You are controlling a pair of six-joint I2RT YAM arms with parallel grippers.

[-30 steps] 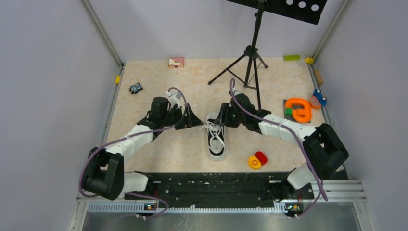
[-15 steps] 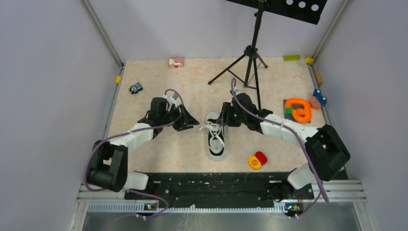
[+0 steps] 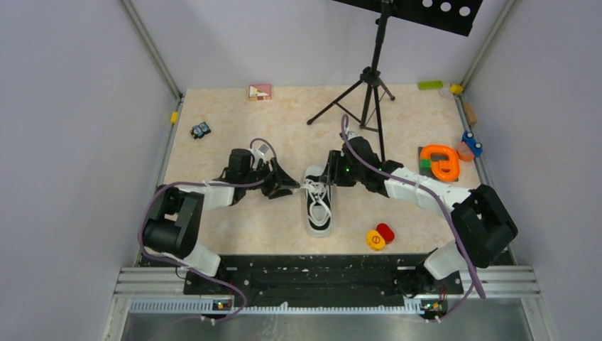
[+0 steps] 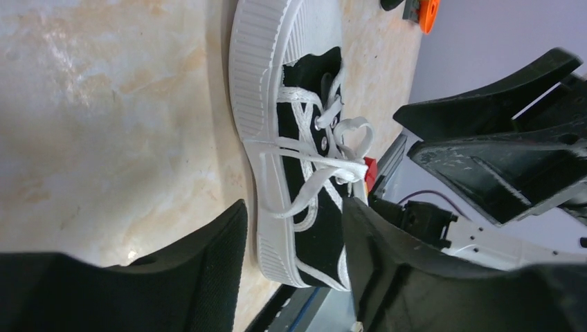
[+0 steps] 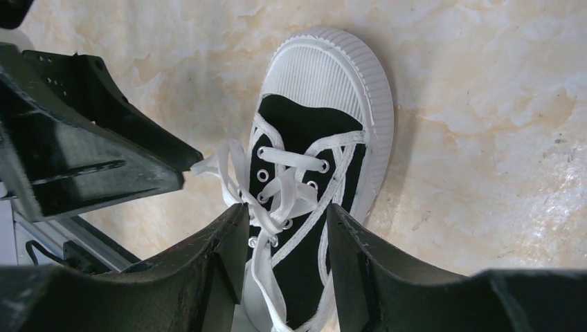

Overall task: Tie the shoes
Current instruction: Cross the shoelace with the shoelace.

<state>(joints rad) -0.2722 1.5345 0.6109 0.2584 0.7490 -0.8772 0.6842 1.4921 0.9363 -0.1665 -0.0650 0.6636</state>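
The shoe (image 3: pixel 319 210), a small black sneaker with a white toe cap, lies mid-table with its toe away from the arm bases. Its white laces (image 5: pixel 284 183) sit in a loose tangle over the tongue. My left gripper (image 3: pixel 291 187) is low at the shoe's left side, open, and the heel end of the shoe (image 4: pixel 304 180) shows between its fingers (image 4: pixel 208 270). A lace loop lies against the left gripper's fingertip (image 5: pixel 176 166). My right gripper (image 5: pixel 285 209) stands open over the front of the shoe, laces between its fingers, one strand touching its left finger (image 5: pixel 221 256).
A black tripod (image 3: pixel 369 89) stands behind the right arm. An orange ring toy (image 3: pixel 440 162) and blue toy (image 3: pixel 471 145) sit at the right edge. Red and yellow discs (image 3: pixel 380 236) lie near the shoe's right. A toy car (image 3: pixel 201 130) and a pink card (image 3: pixel 260 91) are at the back left.
The left arm has folded in and its gripper has dropped nearer the shoe's left side, jaws narrower than a second ago. The right arm and the shoe have not moved.
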